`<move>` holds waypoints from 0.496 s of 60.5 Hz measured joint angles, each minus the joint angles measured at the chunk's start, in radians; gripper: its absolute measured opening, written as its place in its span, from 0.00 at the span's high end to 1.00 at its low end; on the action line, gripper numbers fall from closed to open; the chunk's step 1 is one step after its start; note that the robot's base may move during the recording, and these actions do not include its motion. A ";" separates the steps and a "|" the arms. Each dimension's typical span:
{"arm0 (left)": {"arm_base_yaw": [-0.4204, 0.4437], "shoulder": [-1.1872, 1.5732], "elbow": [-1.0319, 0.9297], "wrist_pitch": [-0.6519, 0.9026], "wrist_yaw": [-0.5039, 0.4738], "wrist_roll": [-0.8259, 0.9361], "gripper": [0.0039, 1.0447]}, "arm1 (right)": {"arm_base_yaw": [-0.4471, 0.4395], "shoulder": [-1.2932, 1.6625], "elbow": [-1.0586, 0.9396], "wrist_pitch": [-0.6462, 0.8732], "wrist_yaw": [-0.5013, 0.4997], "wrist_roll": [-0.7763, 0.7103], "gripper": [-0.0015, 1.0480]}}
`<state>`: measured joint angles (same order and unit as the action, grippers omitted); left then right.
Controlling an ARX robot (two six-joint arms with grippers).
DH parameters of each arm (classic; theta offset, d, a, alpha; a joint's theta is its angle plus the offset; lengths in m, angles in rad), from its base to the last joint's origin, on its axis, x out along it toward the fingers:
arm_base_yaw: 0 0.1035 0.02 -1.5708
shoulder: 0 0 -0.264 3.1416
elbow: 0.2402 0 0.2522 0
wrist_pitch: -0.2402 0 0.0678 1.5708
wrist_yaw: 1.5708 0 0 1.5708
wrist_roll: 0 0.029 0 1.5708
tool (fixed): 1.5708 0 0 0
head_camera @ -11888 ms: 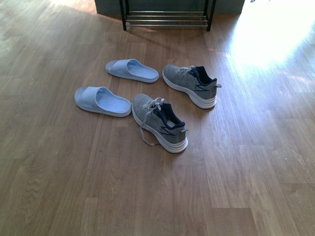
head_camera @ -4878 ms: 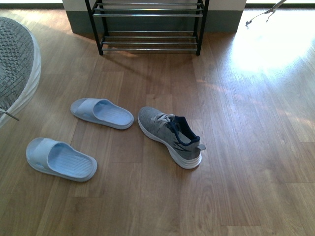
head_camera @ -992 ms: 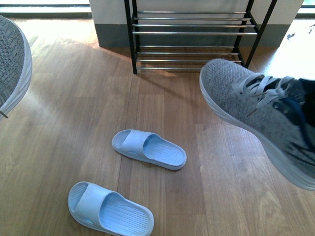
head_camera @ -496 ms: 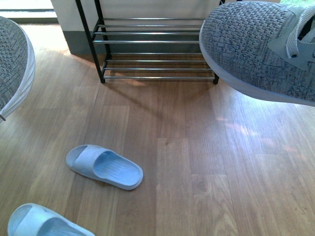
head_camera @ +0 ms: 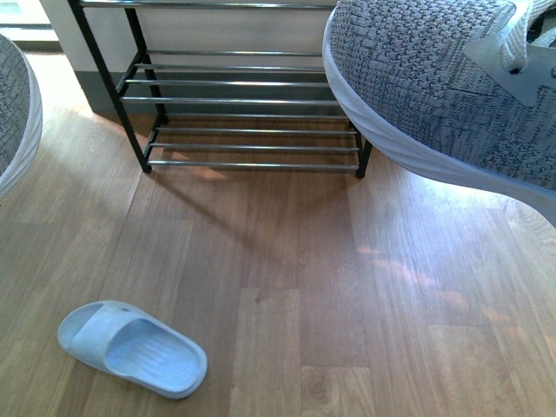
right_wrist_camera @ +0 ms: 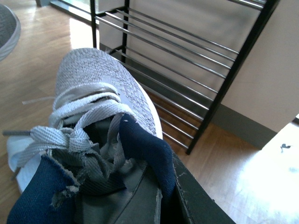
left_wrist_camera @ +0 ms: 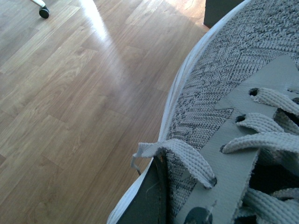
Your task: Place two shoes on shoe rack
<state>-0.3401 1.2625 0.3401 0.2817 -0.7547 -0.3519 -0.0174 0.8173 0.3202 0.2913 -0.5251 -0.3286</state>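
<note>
Each gripper holds one grey knit sneaker in the air. The right sneaker (head_camera: 434, 87) fills the upper right of the front view, its toe level with the shoe rack (head_camera: 243, 100). In the right wrist view the right gripper (right_wrist_camera: 154, 196) is shut on that sneaker (right_wrist_camera: 100, 84) at its navy collar, with the rack (right_wrist_camera: 187, 51) just beyond the toe. The left sneaker (head_camera: 13, 113) shows at the front view's left edge. In the left wrist view the left gripper (left_wrist_camera: 154, 196) is shut on it (left_wrist_camera: 219, 79) beside the laces. One light-blue slide (head_camera: 130, 347) lies on the floor.
The rack stands against a pale wall with a dark skirting (head_camera: 95, 87). The floor is wood planks (head_camera: 347, 304), sunlit at the right. A small black caster (left_wrist_camera: 44, 12) shows at the far corner of the left wrist view.
The view has closed in on the rack, which looks larger and lower in frame. The right sneaker has come nearer and larger. The second slide has dropped out of view.
</note>
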 joint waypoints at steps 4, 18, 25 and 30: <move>0.000 0.000 0.000 0.000 0.001 0.000 0.99 | 0.000 -0.001 0.000 0.000 -0.001 0.000 0.99; -0.010 0.000 0.000 0.000 0.027 0.000 0.99 | -0.008 0.000 0.000 0.000 0.026 -0.001 0.99; -0.004 0.000 0.000 0.000 0.005 0.000 0.99 | -0.007 0.000 0.000 0.000 0.024 -0.001 0.99; -0.002 0.000 0.000 0.000 -0.001 0.000 0.99 | -0.006 0.000 0.000 0.000 0.015 0.000 0.99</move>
<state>-0.3420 1.2621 0.3405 0.2817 -0.7555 -0.3519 -0.0235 0.8169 0.3199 0.2913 -0.5102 -0.3286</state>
